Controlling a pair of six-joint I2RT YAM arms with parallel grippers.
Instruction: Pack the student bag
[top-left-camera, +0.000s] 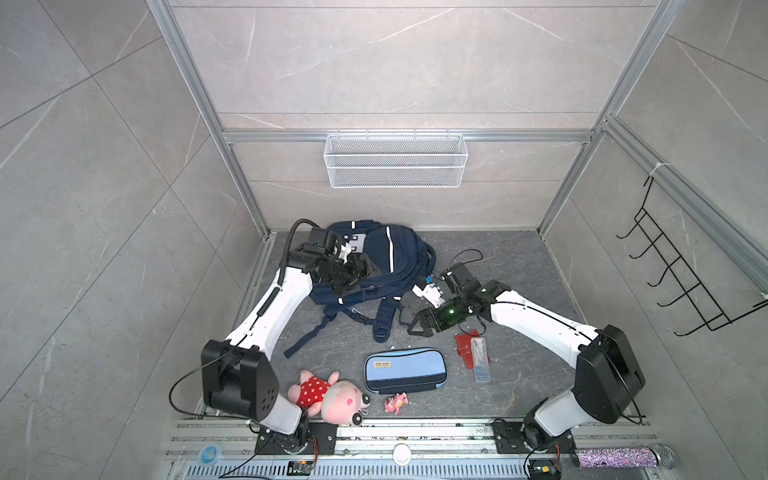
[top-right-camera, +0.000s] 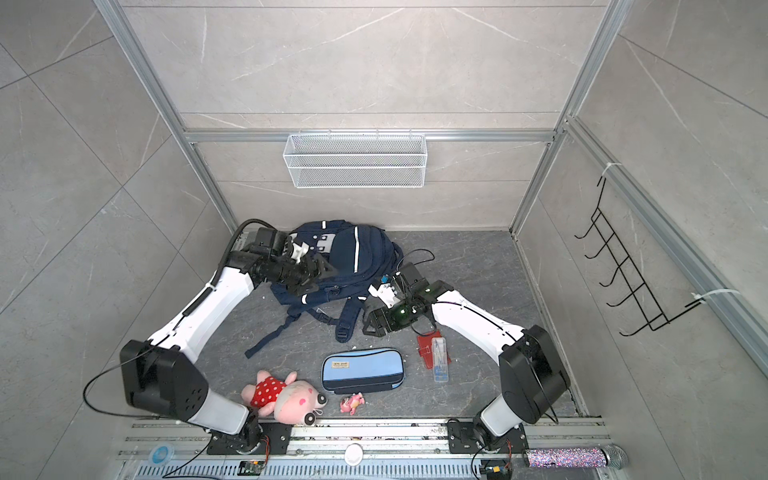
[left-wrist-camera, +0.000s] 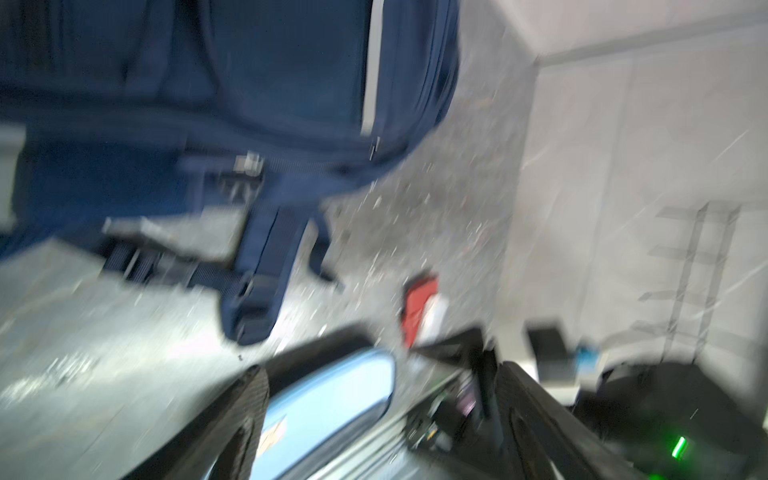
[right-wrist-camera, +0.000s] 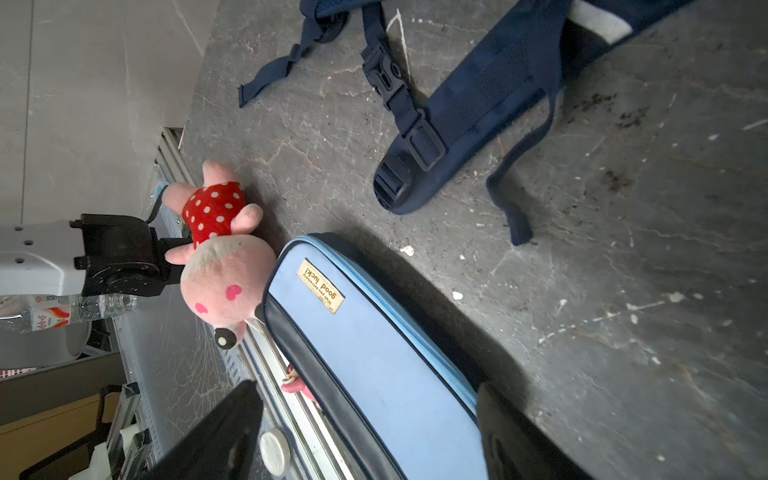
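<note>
the student bag (top-left-camera: 405, 255) lay mid-frame, just under the open left jaws; the open right jaws sat farther off, lower right.

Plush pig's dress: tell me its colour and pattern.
The plush pig's dress is red with white dots, clearest in the right wrist view.

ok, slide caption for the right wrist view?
Open right gripper facing a light-blue-and-navy fabric pencil case, pink plush pig in red spotted dress alongside, navy student bag's padded strap beyond.
</note>
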